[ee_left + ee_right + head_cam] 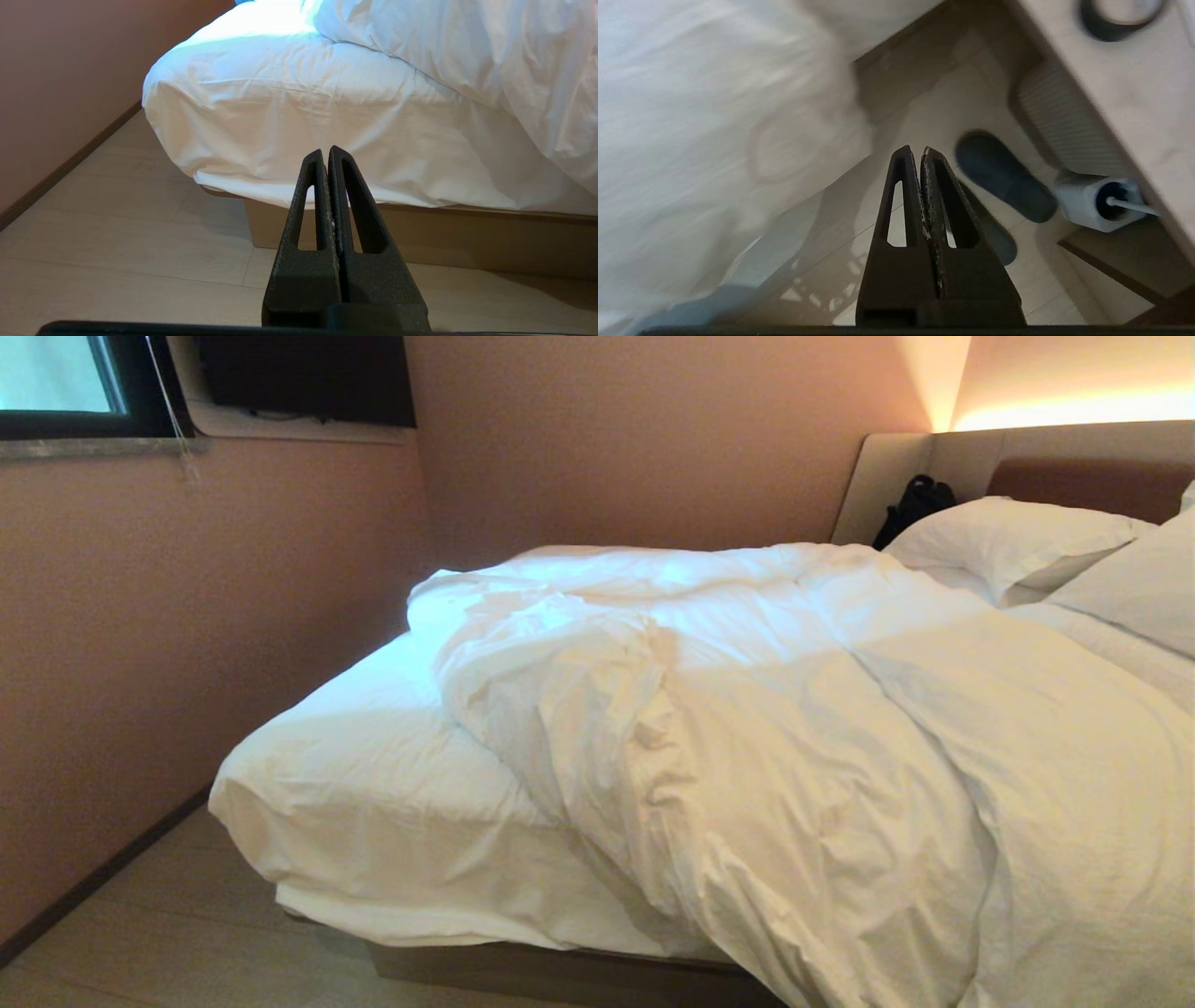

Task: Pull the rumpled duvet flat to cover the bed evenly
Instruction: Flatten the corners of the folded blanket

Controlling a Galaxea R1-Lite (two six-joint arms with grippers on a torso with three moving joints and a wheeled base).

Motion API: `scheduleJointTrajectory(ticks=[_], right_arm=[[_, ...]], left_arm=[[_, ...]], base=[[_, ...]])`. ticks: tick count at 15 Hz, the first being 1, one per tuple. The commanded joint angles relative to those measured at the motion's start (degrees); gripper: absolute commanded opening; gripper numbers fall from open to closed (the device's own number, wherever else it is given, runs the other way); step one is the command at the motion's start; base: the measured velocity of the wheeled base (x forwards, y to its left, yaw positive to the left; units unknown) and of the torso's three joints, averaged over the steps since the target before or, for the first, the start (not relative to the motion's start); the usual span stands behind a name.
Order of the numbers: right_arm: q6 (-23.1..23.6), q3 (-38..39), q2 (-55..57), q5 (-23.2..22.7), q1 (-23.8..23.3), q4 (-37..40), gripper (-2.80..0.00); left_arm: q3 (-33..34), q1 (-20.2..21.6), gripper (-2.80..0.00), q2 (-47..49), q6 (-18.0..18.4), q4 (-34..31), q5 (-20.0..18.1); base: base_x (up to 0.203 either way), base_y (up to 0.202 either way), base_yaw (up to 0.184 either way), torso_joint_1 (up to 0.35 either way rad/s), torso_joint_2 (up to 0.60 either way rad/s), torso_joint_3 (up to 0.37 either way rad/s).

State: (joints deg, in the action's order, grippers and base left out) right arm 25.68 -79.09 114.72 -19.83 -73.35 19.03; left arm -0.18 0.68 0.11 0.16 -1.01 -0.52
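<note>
Hanging beside the right end effector [914, 150], duvet [691, 140].

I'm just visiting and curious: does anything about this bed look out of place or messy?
Yes. The duvet is bunched toward one side of the bed, creased and spilling over the near edge, while the corner by the wall shows only bare fitted sheet. A dark bag sits against the headboard behind the pillows.

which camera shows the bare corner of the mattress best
The left wrist view: the sheeted mattress corner fills the frame, with the duvet stopping short of it. The head view shows the same corner from above. The right wrist view shows blurred white bedding and the floor beside it, no corner.
</note>
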Motion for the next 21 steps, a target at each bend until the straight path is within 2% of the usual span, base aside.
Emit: scheduleJointTrajectory(ticks=[1,3,6,9,11,12,14,15,16,17,18,21], right_arm=[[0.6,1.9,-4.1,-4.1,0.0,4.5,-2.8],[2.0,4.6,-9.1,-9.3,0.7,9.9,-2.8],[3.0,7.6,-20.0,-16.1,5.9,23.0,-2.8],[1.1,8.6,-33.3,-18.8,19.9,37.4,-2.8],[-4.9,9.0,-39.8,-19.2,31.7,41.7,-2.8],[-9.9,8.9,-41.9,-18.9,36.8,42.5,-2.8],[-24.4,8.0,-44.9,-15.8,44.1,42.4,-2.8],[-29.2,7.5,-45.5,-13.0,46.2,41.8,-2.8],[-34.8,7.3,-46.1,-8.2,47.8,41.0,-2.8],[-37.2,7.3,-47.5,-5.5,48.6,40.6,-2.8],[-37.7,7.7,-49.6,-4.6,48.8,40.6,-2.8],[-35.9,10.7,-58.1,-3.9,49.2,40.7,-2.8]], left_arm=[[0.0,0.0,-2.8,0.0,0.0,0.0,0.0],[0.0,0.0,-2.8,0.0,0.0,0.0,0.0],[0.0,0.0,-2.8,0.0,0.0,0.0,0.0],[0.0,0.0,-2.8,0.0,0.0,0.0,0.0],[0.0,0.0,-2.8,0.0,0.0,0.0,0.0],[0.0,0.0,-2.8,0.0,0.0,0.0,0.0],[0.0,0.0,-2.8,0.0,0.0,0.0,0.0],[0.0,0.0,-2.8,0.0,0.0,0.0,0.0],[0.0,0.0,-2.8,0.0,0.0,0.0,0.0],[0.0,0.0,-2.8,0.0,0.0,0.0,0.0],[0.0,0.0,-2.8,0.0,0.0,0.0,0.0],[0.0,0.0,-2.8,0.0,0.0,0.0,0.0]], base=[[0.0,0.0,0.0,0.0,0.0,0.0],[0.0,0.0,0.0,0.0,0.0,0.0],[0.0,0.0,0.0,0.0,0.0,0.0],[0.0,0.0,0.0,0.0,0.0,0.0],[0.0,0.0,0.0,0.0,0.0,0.0],[0.0,0.0,0.0,0.0,0.0,0.0],[0.0,0.0,0.0,0.0,0.0,0.0],[0.0,0.0,0.0,0.0,0.0,0.0],[0.0,0.0,0.0,0.0,0.0,0.0],[0.0,0.0,0.0,0.0,0.0,0.0],[0.0,0.0,0.0,0.0,0.0,0.0],[0.0,0.0,0.0,0.0,0.0,0.0]])
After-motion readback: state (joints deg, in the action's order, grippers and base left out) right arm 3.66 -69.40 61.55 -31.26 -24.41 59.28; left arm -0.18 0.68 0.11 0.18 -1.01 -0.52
